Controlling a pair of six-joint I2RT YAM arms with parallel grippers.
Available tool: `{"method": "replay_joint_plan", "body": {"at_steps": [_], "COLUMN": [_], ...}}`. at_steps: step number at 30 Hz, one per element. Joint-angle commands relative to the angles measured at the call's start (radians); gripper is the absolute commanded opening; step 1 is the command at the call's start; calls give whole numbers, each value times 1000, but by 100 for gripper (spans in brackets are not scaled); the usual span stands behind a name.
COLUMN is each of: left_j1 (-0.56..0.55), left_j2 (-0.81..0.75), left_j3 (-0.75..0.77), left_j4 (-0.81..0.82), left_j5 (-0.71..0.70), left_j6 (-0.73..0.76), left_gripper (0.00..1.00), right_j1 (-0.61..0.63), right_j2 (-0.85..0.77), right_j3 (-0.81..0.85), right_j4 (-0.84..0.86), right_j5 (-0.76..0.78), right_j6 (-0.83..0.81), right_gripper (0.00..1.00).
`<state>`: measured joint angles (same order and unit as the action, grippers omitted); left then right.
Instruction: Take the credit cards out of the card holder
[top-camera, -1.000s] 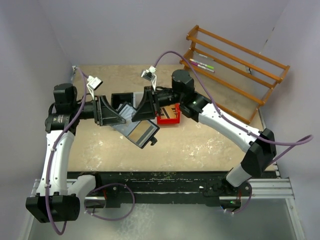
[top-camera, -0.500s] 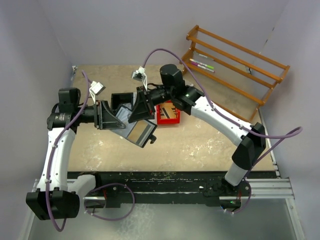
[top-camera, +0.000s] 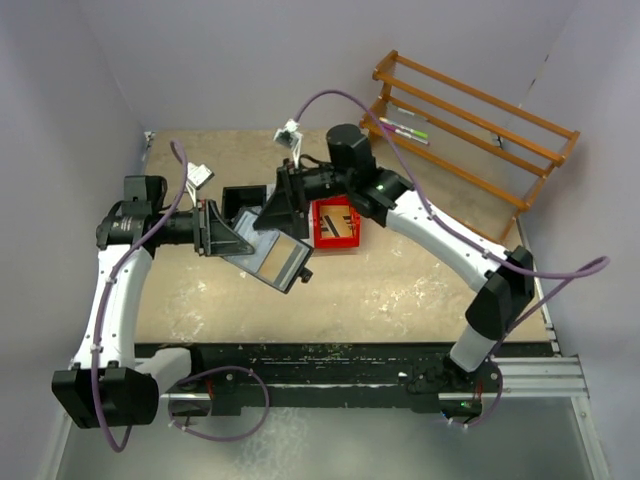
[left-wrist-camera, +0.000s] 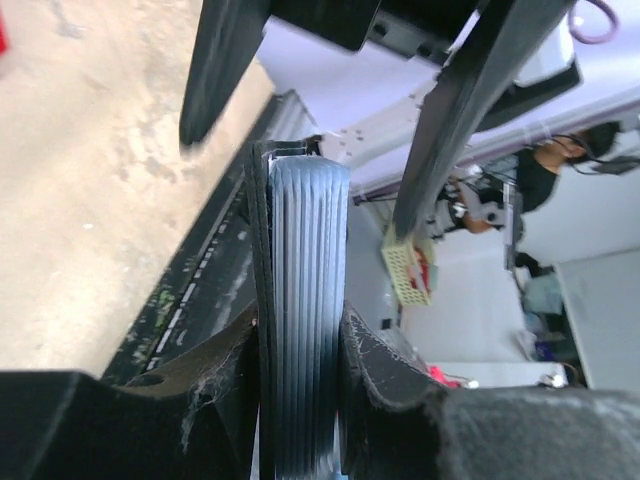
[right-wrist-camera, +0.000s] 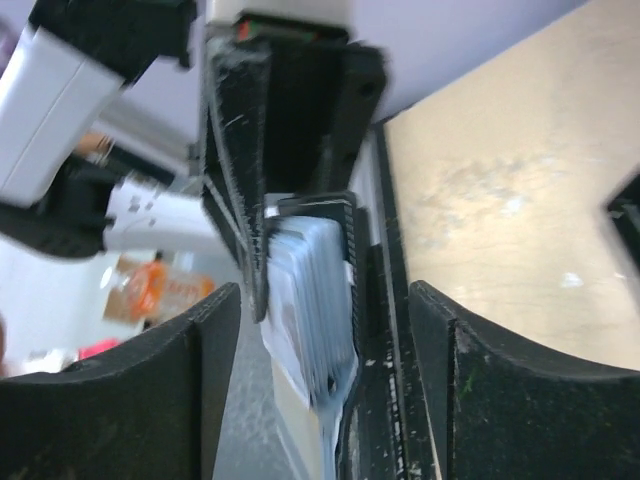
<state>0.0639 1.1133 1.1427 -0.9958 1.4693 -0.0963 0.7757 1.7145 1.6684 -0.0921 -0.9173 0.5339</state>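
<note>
The card holder (top-camera: 283, 262) is a black wallet held open above the table, with the grey-blue credit cards (top-camera: 262, 252) stacked in it. My left gripper (top-camera: 238, 240) is shut on the holder and its stack. The left wrist view shows the card edges (left-wrist-camera: 305, 290) clamped between my left gripper's (left-wrist-camera: 300, 335) pads. My right gripper (top-camera: 277, 222) is open at the stack's far edge. In the right wrist view its fingers (right-wrist-camera: 215, 385) stand apart on either side of the cards (right-wrist-camera: 310, 300) without touching them. The right fingers (left-wrist-camera: 465, 110) also show in the left wrist view.
A black tray (top-camera: 242, 198) and a red tray (top-camera: 337, 226) sit on the table behind the grippers. A wooden rack (top-camera: 470, 125) with pens (top-camera: 404, 130) stands at the back right. The table's dark front rail (top-camera: 330, 355) runs below.
My right gripper has shifted slightly left and back, now straddling the far edge of the stack. My left gripper keeps its hold, moved a little down.
</note>
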Motion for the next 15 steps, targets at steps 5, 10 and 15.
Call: {"method": "replay_joint_plan", "body": {"at_steps": [5, 10, 15], "left_j1": [-3, -2, -3], "left_j2": [-85, -68, -90], "left_j3": [51, 34, -18], "left_j4": [305, 390, 570], "left_j5": [-269, -308, -302], "left_j6": [-282, -367, -523], "left_gripper": [2, 0, 0], "right_j1": [-78, -52, 30], "right_j2": [-354, -497, -495], "right_j3": [-210, -395, -528], "right_j4": [160, 292, 460], "right_j5": [454, 500, 487], "right_j6": [189, 301, 406], "right_gripper": [73, 71, 67]}}
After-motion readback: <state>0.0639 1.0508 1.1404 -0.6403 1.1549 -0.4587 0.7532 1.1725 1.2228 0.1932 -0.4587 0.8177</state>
